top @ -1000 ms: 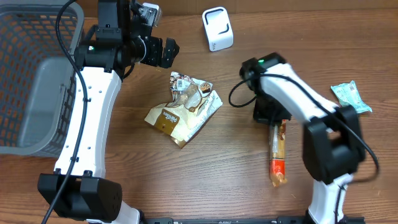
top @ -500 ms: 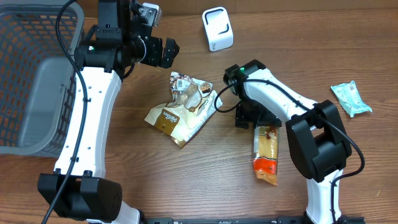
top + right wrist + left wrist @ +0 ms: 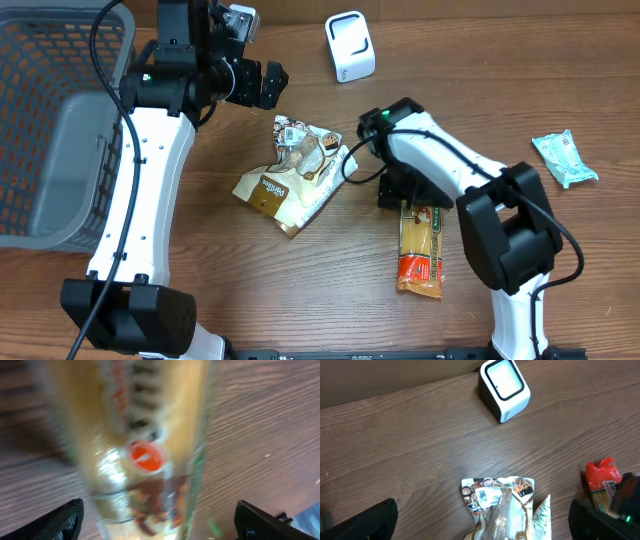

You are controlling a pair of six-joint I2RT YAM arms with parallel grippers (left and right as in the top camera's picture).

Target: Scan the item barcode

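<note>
**Overhead.**
- Scanner (image 3: 350, 46): white, the reference point.
- Pasta packet (image 3: 421, 250): long and narrow, lying flat on the table (image 3: 300, 290), nearward and slightly right of the scanner, well apart from it.
- Right gripper (image 3: 398, 190): over the packet's middle.
- Snack bag (image 3: 300, 175): nearward-left of the scanner.
- Left gripper (image 3: 262, 85): left of the scanner.
- Green packet (image 3: 565, 158): far right of the scanner.
- Basket (image 3: 60, 120): far left of the scanner.

**Left wrist.**
- Left fingers (image 3: 365, 520): spread wide with nothing between them.
- The scanner is ahead, with the snack bag below it.

**Right wrist.**
- Right fingers (image 3: 60, 520): at both lower corners and wide apart.
- The packet lies blurred between them and appears not to be pinched.

**Handling (a judgement).**
- The packet is probably light, with slick film and brittle contents.
- Take it across its narrow width, near the middle.
- No barcode is visible on the packet.
</note>
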